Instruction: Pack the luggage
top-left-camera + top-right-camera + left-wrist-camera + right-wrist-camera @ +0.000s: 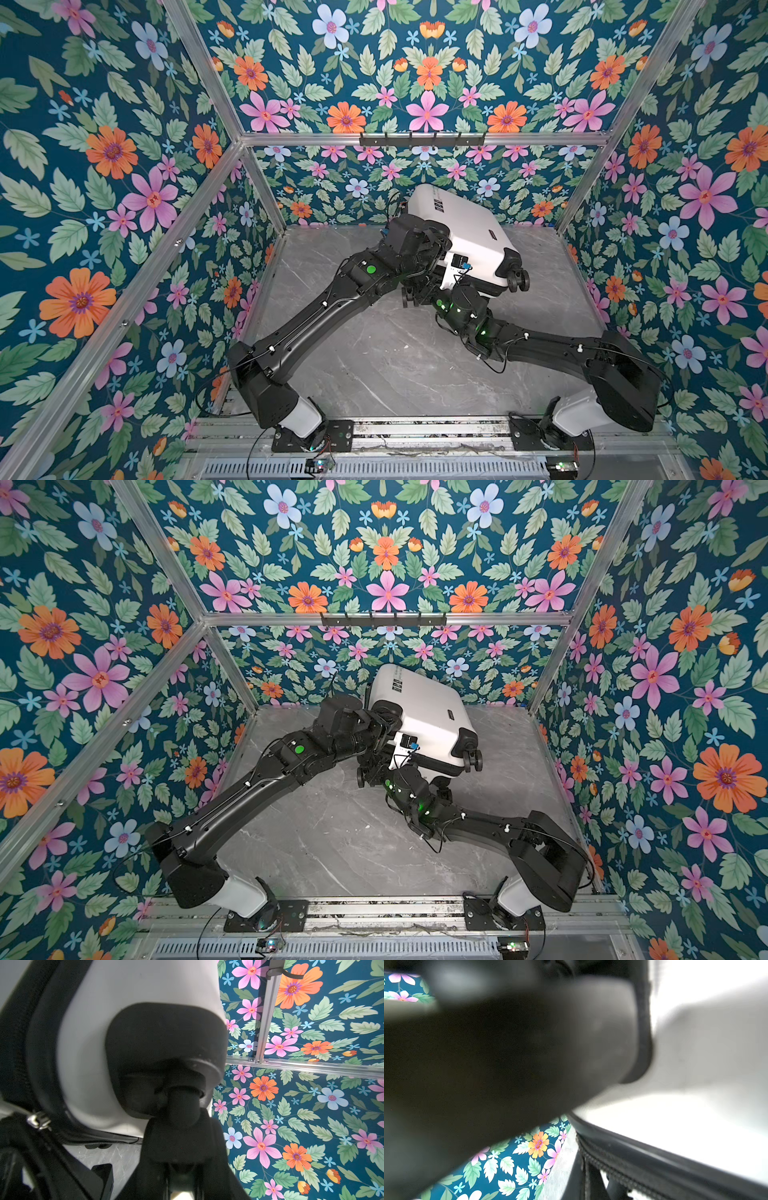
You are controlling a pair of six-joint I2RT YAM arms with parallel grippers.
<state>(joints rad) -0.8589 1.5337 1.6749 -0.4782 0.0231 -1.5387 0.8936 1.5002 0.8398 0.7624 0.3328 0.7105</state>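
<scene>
The luggage (465, 224) (428, 704), a small white hard-shell suitcase, stands tilted at the back of the grey table, its black wheels (519, 280) pointing toward me. My left gripper (432, 243) (384, 725) is at its near left corner. In the left wrist view the left gripper (180, 1157) grips a black wheel below the white shell (93, 1064). My right gripper (417, 293) (368, 771) sits low under the near edge, shut. The right wrist view shows the right gripper (591, 1180) beside the black zipper band (633, 1167); what it pinches is hidden.
Floral walls close in the marble table (374, 353) on three sides, with aluminium posts at the corners. A black hook rail (422, 139) runs along the back wall above the suitcase. Both arms cross toward the middle; their bases sit on the front rail (415, 432).
</scene>
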